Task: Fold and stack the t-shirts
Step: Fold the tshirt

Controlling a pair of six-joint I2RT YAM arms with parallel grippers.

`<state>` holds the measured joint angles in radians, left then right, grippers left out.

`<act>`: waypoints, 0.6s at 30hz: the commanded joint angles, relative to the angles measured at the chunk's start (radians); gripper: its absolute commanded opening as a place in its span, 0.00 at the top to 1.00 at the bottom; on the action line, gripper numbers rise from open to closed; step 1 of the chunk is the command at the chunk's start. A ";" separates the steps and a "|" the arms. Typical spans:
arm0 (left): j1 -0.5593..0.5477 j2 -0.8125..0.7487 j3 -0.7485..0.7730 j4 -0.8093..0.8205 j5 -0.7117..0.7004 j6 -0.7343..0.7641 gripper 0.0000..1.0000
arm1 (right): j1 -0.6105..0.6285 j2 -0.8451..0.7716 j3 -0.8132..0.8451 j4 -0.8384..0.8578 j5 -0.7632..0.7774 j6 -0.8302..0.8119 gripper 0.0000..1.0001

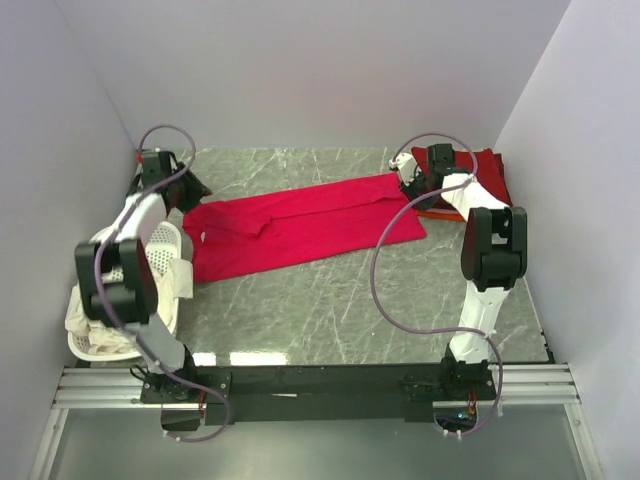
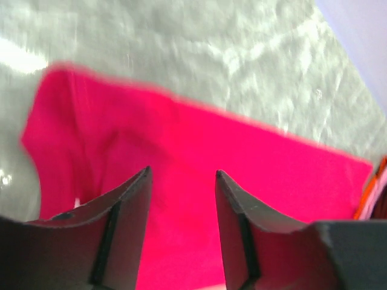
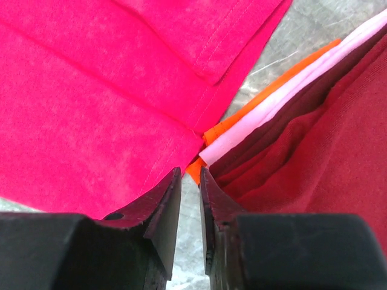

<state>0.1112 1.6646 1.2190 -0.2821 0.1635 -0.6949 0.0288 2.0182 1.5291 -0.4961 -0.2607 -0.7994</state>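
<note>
The bright crimson t-shirt (image 1: pixel 300 228) lies spread in a long band across the far half of the marble table (image 1: pixel 350 300), one end beneath the left arm, the other reaching to the right arm. A crease runs along its length, and in the right wrist view a hemmed layer is lapped over the cloth below it. At its right end the shirt's edge meets a stack of folded shirts (image 1: pixel 490 175) in the far right corner: a dark maroon shirt (image 3: pixel 326 151) on top, then a light pink layer (image 3: pixel 290 96) and an orange one (image 3: pixel 266 103) showing as thin edges beneath.

The left gripper (image 2: pixel 181 175) hangs above the shirt's left end with its jaws well apart and nothing between them; the red cloth fills the gap in its wrist view. The right gripper (image 3: pixel 190 172) points down at the seam where the crimson shirt meets the stack, its jaws drawn to a narrow slit through which only the table and a bit of orange cloth show; it holds nothing.

A white slotted laundry basket (image 1: pixel 165 250) stands at the left edge of the table beside the left arm, with cream cloth (image 1: pixel 95 320) heaped in it and spilling over its rim
</note>
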 commanded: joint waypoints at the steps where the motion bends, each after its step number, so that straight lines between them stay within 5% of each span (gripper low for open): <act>1: 0.016 0.104 0.208 0.028 0.001 0.027 0.48 | 0.008 -0.065 -0.038 0.050 -0.008 0.025 0.74; 6: 0.013 0.009 0.277 0.006 -0.038 0.162 0.47 | 0.013 -0.206 -0.133 0.042 -0.067 -0.007 0.68; 12: 0.013 -0.320 -0.007 0.058 0.047 0.281 0.42 | 0.083 -0.283 -0.181 -0.186 -0.296 -0.256 0.55; 16: 0.013 -0.504 -0.191 0.044 0.044 0.273 0.42 | 0.320 -0.315 -0.300 -0.155 -0.283 -0.350 0.49; 18: 0.013 -0.558 -0.242 0.034 0.016 0.284 0.42 | 0.438 -0.316 -0.336 -0.069 -0.144 -0.279 0.45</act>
<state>0.1265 1.1328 1.0626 -0.2295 0.1867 -0.4538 0.3012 1.7229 1.2572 -0.5983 -0.4709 -1.0470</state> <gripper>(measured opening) 0.580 0.535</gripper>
